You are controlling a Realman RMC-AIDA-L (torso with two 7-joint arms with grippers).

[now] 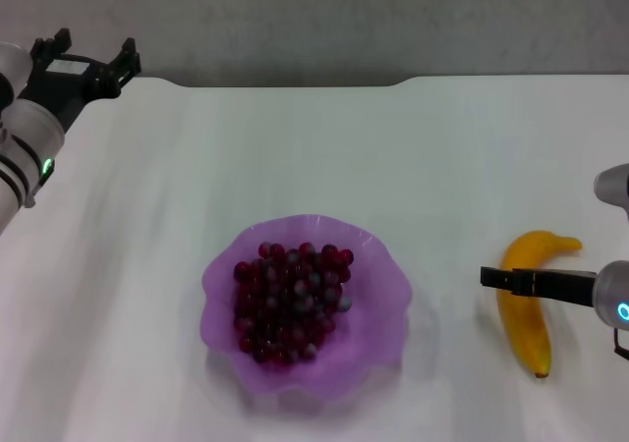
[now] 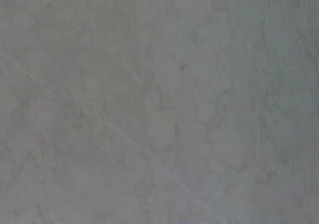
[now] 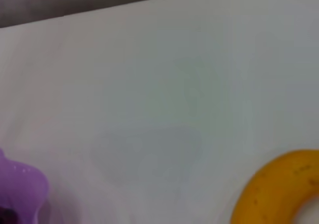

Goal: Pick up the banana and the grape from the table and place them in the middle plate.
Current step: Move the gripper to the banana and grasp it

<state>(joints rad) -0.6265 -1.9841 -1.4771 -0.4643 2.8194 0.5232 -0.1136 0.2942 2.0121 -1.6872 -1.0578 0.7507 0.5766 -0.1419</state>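
Observation:
The grape bunch (image 1: 290,300) lies inside the light purple scalloped middle plate (image 1: 381,316) at the centre front of the white table (image 1: 324,147). The banana (image 1: 526,329) lies on the table to the right of the plate, curved, with its dark tip toward the front. My right gripper (image 1: 487,277) reaches in from the right edge and sits over the banana's middle, its tip between banana and plate. The right wrist view shows part of the banana (image 3: 279,189) and the plate's rim (image 3: 22,184). My left gripper (image 1: 88,54) is open and empty at the table's far left corner.
The table's far edge meets a grey wall (image 1: 344,20) at the back. The left wrist view shows only a plain grey surface (image 2: 159,104). Nothing else lies on the tabletop around the plate.

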